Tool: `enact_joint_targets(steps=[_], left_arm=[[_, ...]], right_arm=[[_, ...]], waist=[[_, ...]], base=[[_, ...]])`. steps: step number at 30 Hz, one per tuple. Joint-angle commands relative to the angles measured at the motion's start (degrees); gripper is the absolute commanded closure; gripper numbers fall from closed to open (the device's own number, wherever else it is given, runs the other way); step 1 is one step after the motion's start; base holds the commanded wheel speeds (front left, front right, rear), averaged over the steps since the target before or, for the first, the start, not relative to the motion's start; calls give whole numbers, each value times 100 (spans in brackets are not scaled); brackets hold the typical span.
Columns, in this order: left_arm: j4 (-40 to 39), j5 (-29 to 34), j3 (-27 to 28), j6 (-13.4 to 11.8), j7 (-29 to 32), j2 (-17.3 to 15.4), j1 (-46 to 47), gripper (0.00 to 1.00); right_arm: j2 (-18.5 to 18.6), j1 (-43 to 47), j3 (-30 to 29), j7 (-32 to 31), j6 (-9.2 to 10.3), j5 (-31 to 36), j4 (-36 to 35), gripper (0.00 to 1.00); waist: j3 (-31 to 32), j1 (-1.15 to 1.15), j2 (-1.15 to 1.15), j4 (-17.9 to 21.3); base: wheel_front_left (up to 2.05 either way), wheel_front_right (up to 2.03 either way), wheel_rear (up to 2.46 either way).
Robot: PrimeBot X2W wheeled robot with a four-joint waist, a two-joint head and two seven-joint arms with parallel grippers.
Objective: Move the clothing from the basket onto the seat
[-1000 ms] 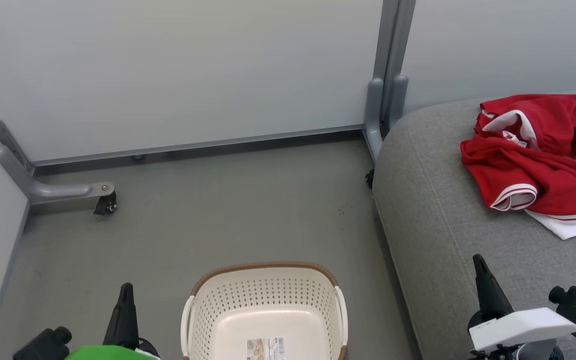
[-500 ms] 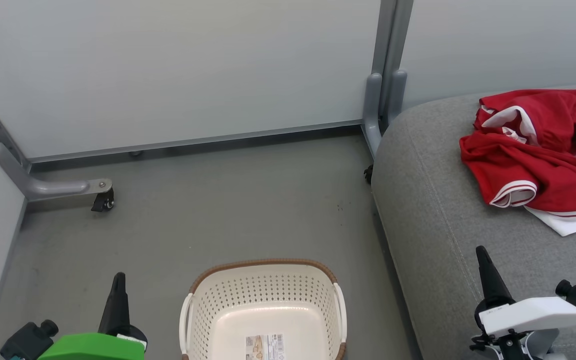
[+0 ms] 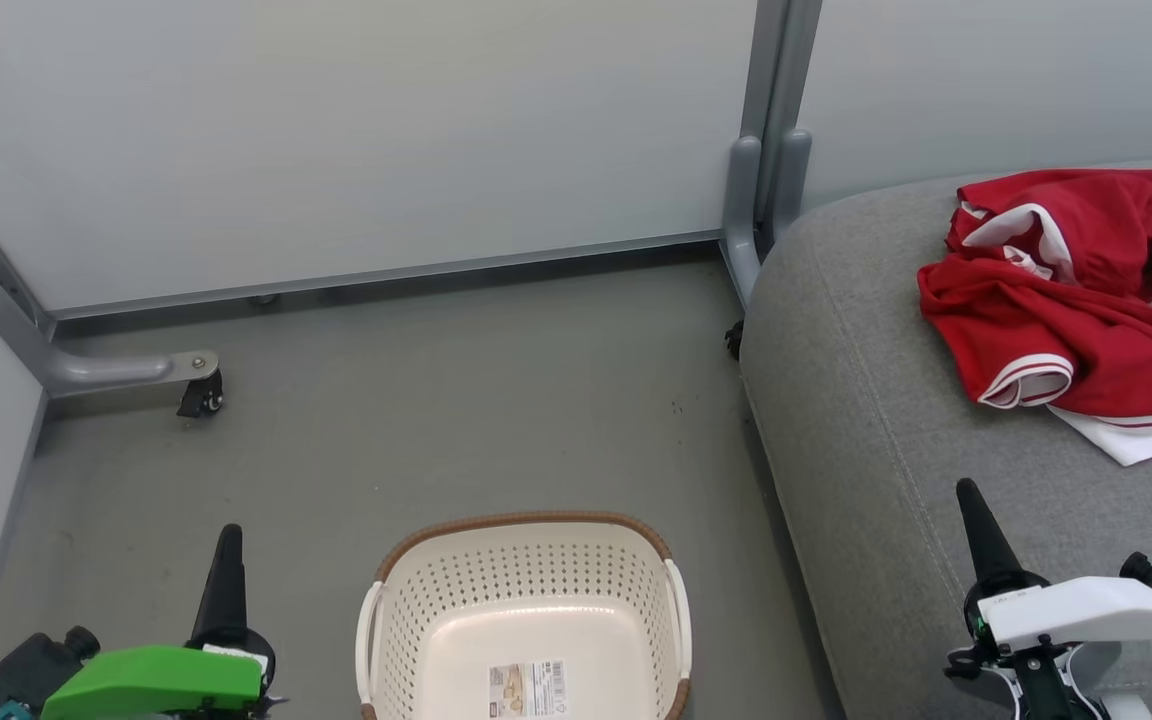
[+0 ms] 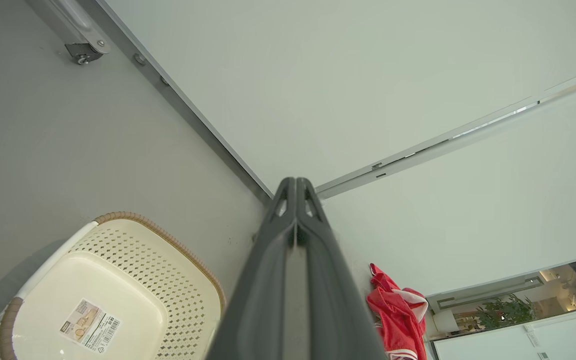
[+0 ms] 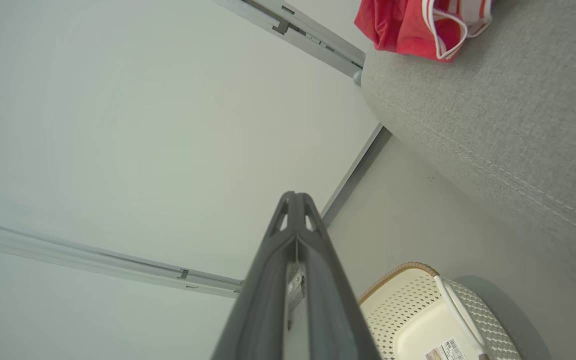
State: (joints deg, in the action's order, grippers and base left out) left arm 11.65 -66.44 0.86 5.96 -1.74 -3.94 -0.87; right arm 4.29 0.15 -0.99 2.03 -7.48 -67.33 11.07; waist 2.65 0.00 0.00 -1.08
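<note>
Nearest to us, the left gripper [image 3: 228, 548] hangs over the floor [image 3: 436, 420] at the lower left. Its two dark fingers are pressed together with nothing between them, as its wrist view confirms. The right gripper [image 3: 973, 505] hangs at the lower right above the near part of the seat [image 3: 876, 470], also closed flat on nothing.

Between them stands the basket [image 3: 526, 575], upright on the floor just beside the seat's edge, with one white handle to each side. Only a paper label [image 3: 528, 688] lies on its bottom. Its near end is cut off by the frame, so we cannot tell its long axis.

Farther off, toward the back right of the seat, we find the clothing [image 3: 1061, 320], two red garments heaped together and overlapping, well apart from both grippers. We judge the transfer done, since nothing is left in the basket.

We expect the fabric to be light, limp and easily bunched. It would sag and trail from any single pinch, though it should not slip much or be harmed by a firm squeeze. If it needed shifting, we would take a raised fold or the doubled white-trimmed hem at the heap's near left, where there is thickness to bite.

The heap runs roughly near to far, slanting a little. A white panel points toward us and to the right, and the second garment lies behind. Beyond it rise the pale wall panels [image 3: 336, 150] and a grey post [image 3: 771, 150].
</note>
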Motion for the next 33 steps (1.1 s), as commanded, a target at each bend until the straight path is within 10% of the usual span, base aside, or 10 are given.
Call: enact_joint_targets(steps=[1,33], left_arm=[[-15,-160,43,25,31,-30,178,100],[142,-1781,291,117,475,-12,547,100]], right_arm=[[25,-147,-29,-42,-3,-153,-19,100],[-4,-468,-263,-479,-2,-1731,178,100]], waist=[[-7,0,0,3],[-165,0,0,63]], base=[[0,0,0],[0,0,0]])
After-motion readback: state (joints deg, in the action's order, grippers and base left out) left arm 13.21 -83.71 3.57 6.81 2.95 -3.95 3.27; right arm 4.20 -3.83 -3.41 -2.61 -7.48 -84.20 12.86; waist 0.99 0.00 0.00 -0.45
